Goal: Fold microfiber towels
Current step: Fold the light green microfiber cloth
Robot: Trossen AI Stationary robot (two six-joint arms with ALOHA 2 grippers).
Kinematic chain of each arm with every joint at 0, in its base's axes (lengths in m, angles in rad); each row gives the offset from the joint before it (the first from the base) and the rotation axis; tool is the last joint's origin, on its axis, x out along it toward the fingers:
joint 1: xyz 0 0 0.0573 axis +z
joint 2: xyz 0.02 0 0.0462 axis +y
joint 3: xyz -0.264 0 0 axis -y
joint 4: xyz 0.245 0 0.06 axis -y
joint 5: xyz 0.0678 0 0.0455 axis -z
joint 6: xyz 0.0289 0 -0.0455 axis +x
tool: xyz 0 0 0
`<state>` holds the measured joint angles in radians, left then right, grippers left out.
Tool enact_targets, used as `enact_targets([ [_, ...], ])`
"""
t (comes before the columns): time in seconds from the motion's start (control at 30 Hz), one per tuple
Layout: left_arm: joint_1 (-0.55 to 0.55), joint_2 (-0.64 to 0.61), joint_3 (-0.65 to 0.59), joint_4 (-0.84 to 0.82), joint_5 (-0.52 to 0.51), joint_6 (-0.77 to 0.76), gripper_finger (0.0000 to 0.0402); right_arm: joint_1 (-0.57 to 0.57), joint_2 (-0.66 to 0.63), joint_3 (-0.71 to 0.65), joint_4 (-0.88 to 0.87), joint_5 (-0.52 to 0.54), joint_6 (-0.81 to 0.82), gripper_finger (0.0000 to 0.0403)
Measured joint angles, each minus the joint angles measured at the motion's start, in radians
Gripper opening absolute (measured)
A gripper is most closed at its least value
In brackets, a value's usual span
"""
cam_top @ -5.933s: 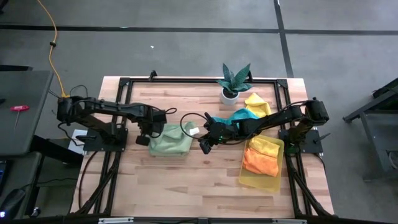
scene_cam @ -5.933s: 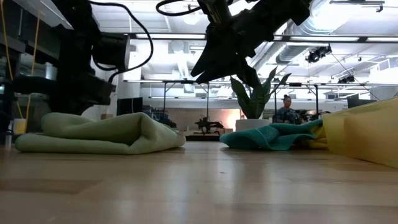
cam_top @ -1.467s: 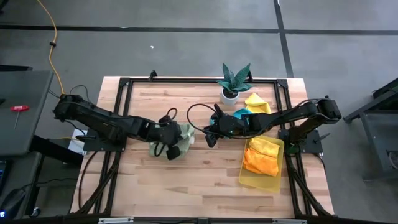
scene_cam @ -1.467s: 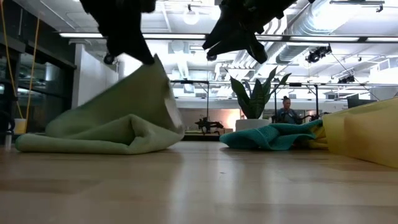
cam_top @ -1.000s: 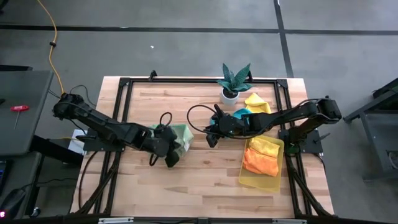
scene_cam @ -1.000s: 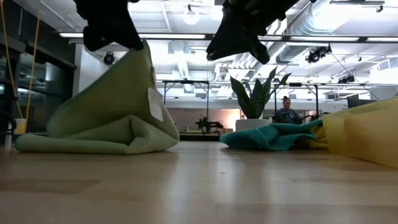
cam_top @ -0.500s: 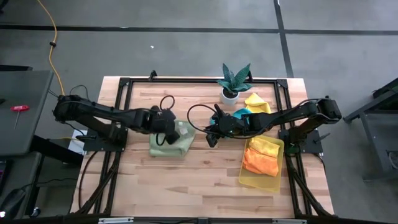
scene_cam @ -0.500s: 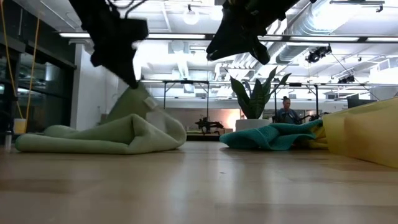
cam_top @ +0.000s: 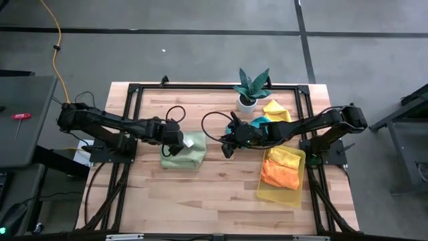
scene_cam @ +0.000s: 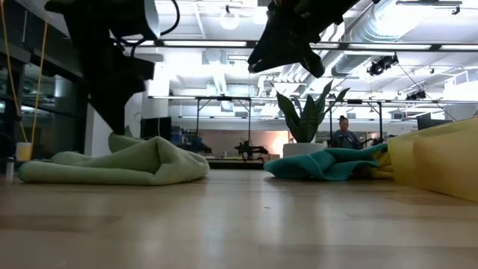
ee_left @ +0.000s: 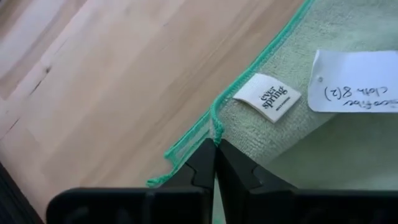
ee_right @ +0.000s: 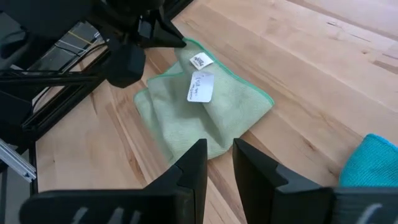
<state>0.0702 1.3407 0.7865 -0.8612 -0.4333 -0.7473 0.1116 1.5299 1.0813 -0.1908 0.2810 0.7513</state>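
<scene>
High view: the wooden table (cam_top: 200, 194) carries a pale green towel (cam_top: 184, 154) left of centre, folded into a rough rectangle whose long axis runs 9 to 3 o'clock. The left gripper (cam_top: 176, 140) sits at the towel's 10 o'clock corner. The right gripper (cam_top: 226, 145) hangs just off the towel's 3 o'clock side, apart from it. Behind that arm, toward 1 o'clock, lie a teal towel (cam_top: 257, 123) and a yellow towel (cam_top: 275, 109); a potted plant (cam_top: 251, 88) stands at 12 o'clock. A translucent yellow tray (cam_top: 277, 191) at 4 o'clock holds a yellow and an orange towel (cam_top: 279, 175).

Low view: the green towel (scene_cam: 119, 166) lies as a low mound on the left, the left arm coming down onto its far side. The right gripper (scene_cam: 284, 45) hangs above the table between the green and teal towel (scene_cam: 325, 163). A person (scene_cam: 343, 134) shows far behind.

Left wrist view: the left gripper (ee_left: 214, 163) has its 2 fingers pressed together, pinching the towel's green-stitched edge (ee_left: 211, 121); 2 white labels (ee_left: 266, 98) lie near.

Right wrist view: the right gripper (ee_right: 219, 163) shows its 2 fingers slightly parted, holding nothing, above the green towel (ee_right: 205, 115), with the left arm at the towel's far corner.
</scene>
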Motion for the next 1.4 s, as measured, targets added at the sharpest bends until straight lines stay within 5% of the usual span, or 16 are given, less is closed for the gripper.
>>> enact_targets([
  [0.37, 0.035, 0.0, -0.004, 0.088, -0.006, 0.161, 0.0051, 0.0, 0.001, 0.0, 0.0, 0.008, 0.01, 0.0069],
  [0.83, 0.159, -0.067, 0.043, -0.046, 0.137, 0.29, 0.0185, -0.001, 0.001, 0.0, 0.0, 0.008, 0.008, 0.0069],
  [1.07, 0.106, -0.251, 0.005, -0.079, 0.409, 0.05, 0.0205, -0.003, 0.001, 0.0, 0.0, 0.008, 0.008, 0.0069],
  [1.4, 0.026, -0.36, -0.25, 0.093, 0.47, -0.329, 0.0181, -0.029, 0.001, 0.0, 0.0, 0.0, 0.0, 0.0069],
])
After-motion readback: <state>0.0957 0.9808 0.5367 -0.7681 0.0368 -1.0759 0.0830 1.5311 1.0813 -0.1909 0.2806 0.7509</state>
